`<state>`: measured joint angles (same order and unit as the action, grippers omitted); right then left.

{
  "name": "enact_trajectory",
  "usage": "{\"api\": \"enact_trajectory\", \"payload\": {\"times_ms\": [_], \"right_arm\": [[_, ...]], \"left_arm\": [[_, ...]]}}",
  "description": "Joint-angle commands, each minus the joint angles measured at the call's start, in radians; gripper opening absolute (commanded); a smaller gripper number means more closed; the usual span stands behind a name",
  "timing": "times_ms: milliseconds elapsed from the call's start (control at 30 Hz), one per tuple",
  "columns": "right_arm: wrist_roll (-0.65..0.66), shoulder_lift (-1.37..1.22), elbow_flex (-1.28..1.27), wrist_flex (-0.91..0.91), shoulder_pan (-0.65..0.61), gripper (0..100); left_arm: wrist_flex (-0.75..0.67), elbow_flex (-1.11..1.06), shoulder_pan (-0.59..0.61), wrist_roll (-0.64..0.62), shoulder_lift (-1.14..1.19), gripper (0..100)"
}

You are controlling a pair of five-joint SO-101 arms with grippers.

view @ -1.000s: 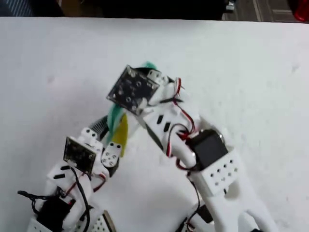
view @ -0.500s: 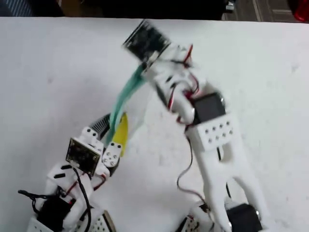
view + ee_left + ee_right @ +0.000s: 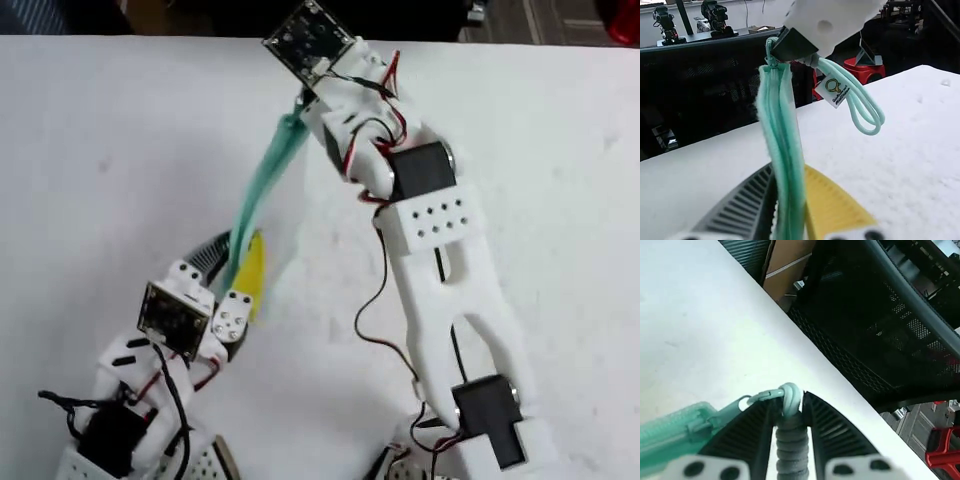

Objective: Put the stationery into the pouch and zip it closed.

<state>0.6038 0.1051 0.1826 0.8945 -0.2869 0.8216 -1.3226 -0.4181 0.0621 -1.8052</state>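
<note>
Pouch stretches between left hand clamping its near end and right hand pinching its zip loop

On my feed I see a white bench evenly lit, a black mesh panel behind its far edge, a red object beyond, a brown box underneath

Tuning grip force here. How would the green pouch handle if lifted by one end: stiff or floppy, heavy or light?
Probably floppy: the pouch, stretched between the left gripper and right gripper, shows as a thin, slightly bowed band. Likely light, since a pinch at each end holds it up. Its loop strap dangles, so it may swing.
</note>
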Motion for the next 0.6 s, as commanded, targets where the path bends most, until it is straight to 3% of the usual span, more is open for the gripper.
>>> {"api": "enact_trajectory", "payload": {"times_ms": [0, 267, 367, 567], "right_arm": [[-0.003, -0.015, 0.075, -0.008, 0.117, 1.7], [-0.003, -0.015, 0.074, -0.005, 0.119, 1.7], [-0.003, -0.007, 0.081, 0.085, 0.114, 3.2], [0.0, 0.07, 0.078, 0.311, 0.12, 28.9]], "left_arm": [[0.021, 0.008, -0.019, 0.012, -0.008, 2], [0.021, 0.008, -0.019, 0.012, -0.008, 2], [0.021, 0.008, -0.019, 0.012, -0.008, 2], [0.021, 0.006, -0.019, 0.012, -0.008, 2]]}}
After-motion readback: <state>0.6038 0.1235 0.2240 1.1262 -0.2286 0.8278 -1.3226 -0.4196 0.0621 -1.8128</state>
